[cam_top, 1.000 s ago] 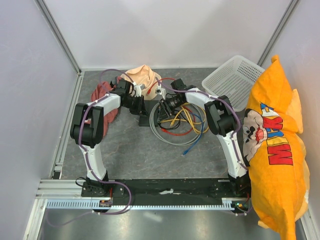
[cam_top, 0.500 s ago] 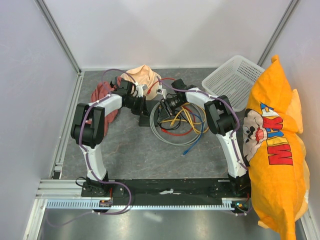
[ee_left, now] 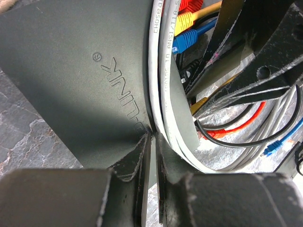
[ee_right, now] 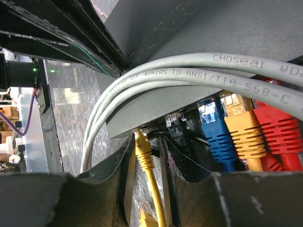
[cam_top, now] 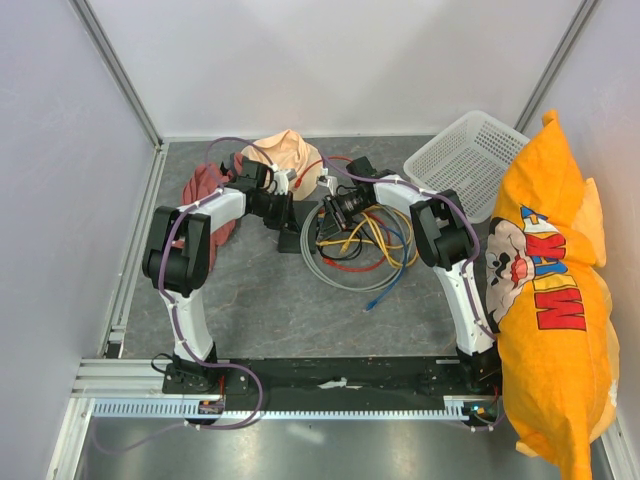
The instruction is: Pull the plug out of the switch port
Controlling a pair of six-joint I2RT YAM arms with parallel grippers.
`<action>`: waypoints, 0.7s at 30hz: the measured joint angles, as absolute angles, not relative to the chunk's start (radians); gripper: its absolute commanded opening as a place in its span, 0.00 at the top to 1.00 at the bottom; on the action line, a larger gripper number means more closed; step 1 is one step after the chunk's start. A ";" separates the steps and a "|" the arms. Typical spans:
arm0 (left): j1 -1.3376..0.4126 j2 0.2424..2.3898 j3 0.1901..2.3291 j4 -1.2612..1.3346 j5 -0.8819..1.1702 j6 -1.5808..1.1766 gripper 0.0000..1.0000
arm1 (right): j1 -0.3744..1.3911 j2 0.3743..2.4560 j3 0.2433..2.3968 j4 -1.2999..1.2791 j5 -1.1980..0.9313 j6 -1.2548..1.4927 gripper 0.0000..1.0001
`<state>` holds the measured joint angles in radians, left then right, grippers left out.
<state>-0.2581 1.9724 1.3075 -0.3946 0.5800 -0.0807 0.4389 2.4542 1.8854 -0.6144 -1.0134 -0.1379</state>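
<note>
Grey marbled tabletop (cam_top: pixel 270 300), boxed in by plain white walls (cam_top: pixel 330 60) with metal posts at the corners. Left of the switch (ee_left: pixel 66 94), a red cloth (cam_top: pixel 205 185); behind the switch, a peach hat (cam_top: pixel 285 155). Switch at mid-tabletop, between both hands. Left hand (ee_left: pixel 152 137) pressed together on the switch's top. Right hand (ee_right: pixel 147 142) at the switch's port side, narrowly spread around a yellow plug (ee_right: pixel 144 158) seated in a port, not clearly touching it. Right of the switch, a white basket (cam_top: pixel 465 160) and an orange pillow (cam_top: pixel 550 300).

Embossed on the switch's top: "LINK" with a circled R, the start out of sight. Printed on the grey cable (ee_right: pixel 189 71) draped over the switch: "CHOSEAL" and "UTP 4PAIRS TO ANSI/TIA-568-C". On the pillow, big red letters, seemingly "MILK", beside a cartoon face.
</note>
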 measured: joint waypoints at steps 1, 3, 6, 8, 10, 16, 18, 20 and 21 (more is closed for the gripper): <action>-0.259 1.972 1.308 -0.394 0.579 -0.081 0.83 | 0.439 2.454 1.885 -0.614 -1.014 -0.137 0.64; -0.261 1.972 1.308 -0.393 0.578 -0.081 0.83 | 0.439 2.454 1.885 -0.614 -1.015 -0.135 0.62; -0.262 1.972 1.308 -0.392 0.577 -0.081 0.83 | 0.439 2.454 1.885 -0.614 -1.020 -0.134 0.60; -0.264 1.972 1.308 -0.392 0.576 -0.081 0.83 | 0.439 2.454 1.885 -0.614 -1.024 -0.135 0.60; -0.265 1.972 1.308 -0.390 0.576 -0.080 0.83 | 0.441 2.455 1.885 -0.615 -1.025 -0.137 0.61; -0.271 1.972 1.308 -0.389 0.571 -0.080 0.84 | 0.445 2.455 1.887 -0.622 -1.015 -0.170 0.72; -0.273 1.972 1.309 -0.389 0.568 -0.080 0.84 | 0.448 2.455 1.887 -0.630 -1.013 -0.178 0.72; -0.274 1.972 1.310 -0.389 0.566 -0.080 0.84 | 0.448 2.455 1.890 -0.637 -1.010 -0.189 0.71; -0.275 1.972 1.310 -0.389 0.565 -0.080 0.84 | 0.449 2.455 1.892 -0.642 -1.007 -0.196 0.69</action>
